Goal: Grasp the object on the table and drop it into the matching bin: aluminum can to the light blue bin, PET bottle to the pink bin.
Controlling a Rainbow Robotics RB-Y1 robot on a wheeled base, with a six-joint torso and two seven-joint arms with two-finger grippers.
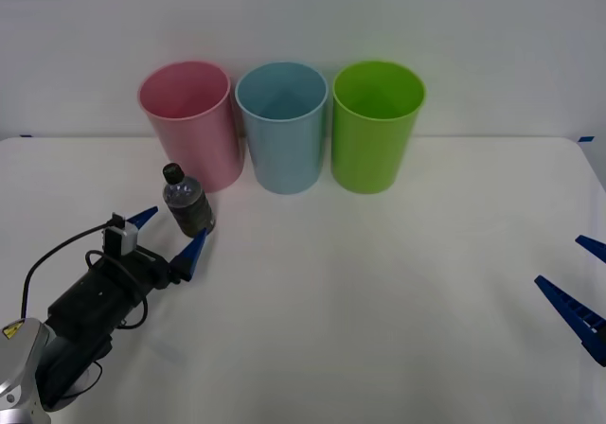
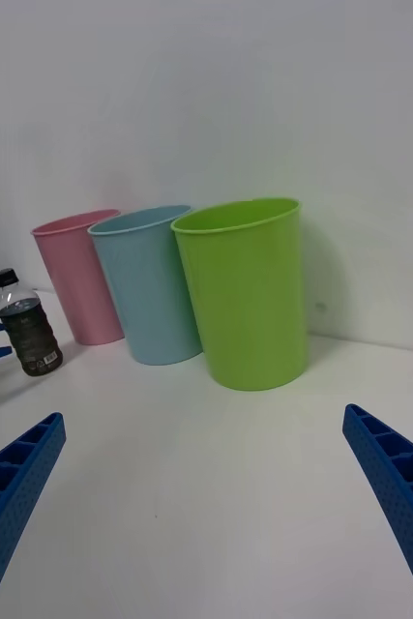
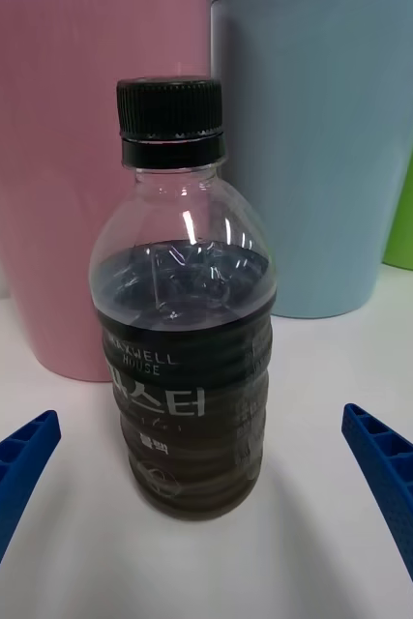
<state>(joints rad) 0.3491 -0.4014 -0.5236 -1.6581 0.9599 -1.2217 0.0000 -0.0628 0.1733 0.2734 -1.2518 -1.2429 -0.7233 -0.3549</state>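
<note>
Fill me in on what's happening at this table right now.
The left end effector is open, its blue fingers on either side of the PET bottle, not yet closed on it. The bottle stands upright on the white table, just in front of the pink bin. The light blue bin and a green bin stand beside it. The right end effector waits open at the table's right edge.

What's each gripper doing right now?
Left gripper: open, straddling the PET bottle, not gripping.
Right gripper: open, holding nothing.
</note>
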